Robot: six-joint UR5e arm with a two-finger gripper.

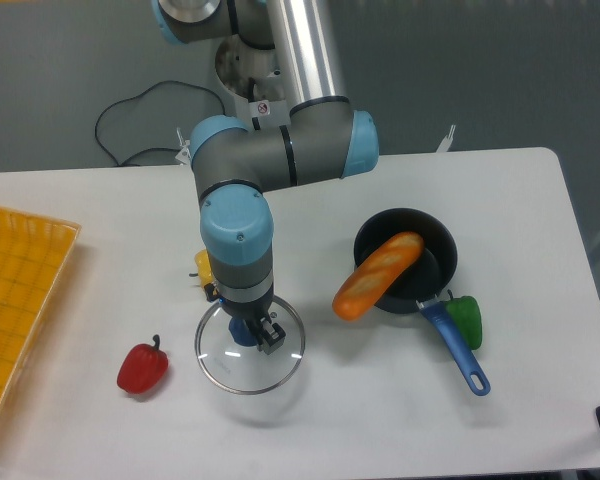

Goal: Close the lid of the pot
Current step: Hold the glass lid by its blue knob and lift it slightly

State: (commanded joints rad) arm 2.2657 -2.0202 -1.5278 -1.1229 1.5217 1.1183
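The lid (250, 365), a clear glass disc with a thin metal rim, hangs from my gripper above the white table left of centre. Its blue knob (242, 332) sits at the centre, mostly covered by my gripper (255, 333), which points straight down with its fingers holding the knob. The pot (430, 262), a small black pan with a long blue handle (462, 353), stands to the right, well apart from the lid. A bread loaf (378, 275) rests in it, sticking out over its left rim.
A red pepper (142, 368) lies left of the lid. A green pepper (466, 319) sits beside the pot handle. A yellow object (204, 266) shows behind the arm. An orange tray (15, 310) fills the left edge. A black cable (140, 125) lies at the back.
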